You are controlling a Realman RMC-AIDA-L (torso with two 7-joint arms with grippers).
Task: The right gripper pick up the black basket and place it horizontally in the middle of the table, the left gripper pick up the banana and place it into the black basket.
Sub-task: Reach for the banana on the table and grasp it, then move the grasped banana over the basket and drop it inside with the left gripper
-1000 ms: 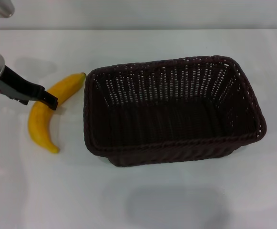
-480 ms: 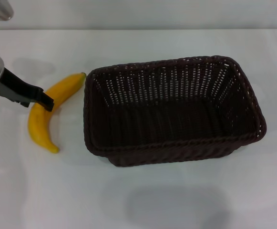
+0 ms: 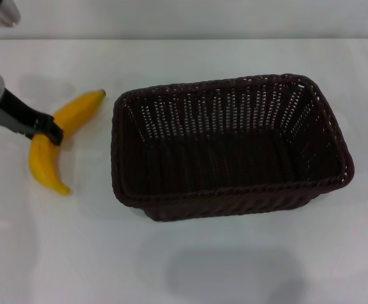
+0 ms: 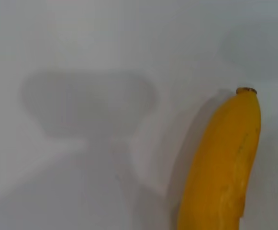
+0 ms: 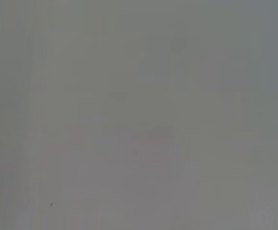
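Woven wicker basket (image 3: 231, 149), smooth table (image 3: 234, 266)

From the head camera I get bright, even light on the white table (image 3: 234, 266), no glare. Shadows are soft and pale: a faint grey patch lies on the near part of the table, and the banana (image 3: 47, 149) throws only a thin one. The black basket (image 3: 228, 149) reads sharp, though its floor sinks into darkness. My left wrist feed looks dimmer and greyer; a broad blurry shadow spreads over the surface, and the banana's edge is slightly soft. The right wrist feed gives me flat featureless grey, nothing in focus
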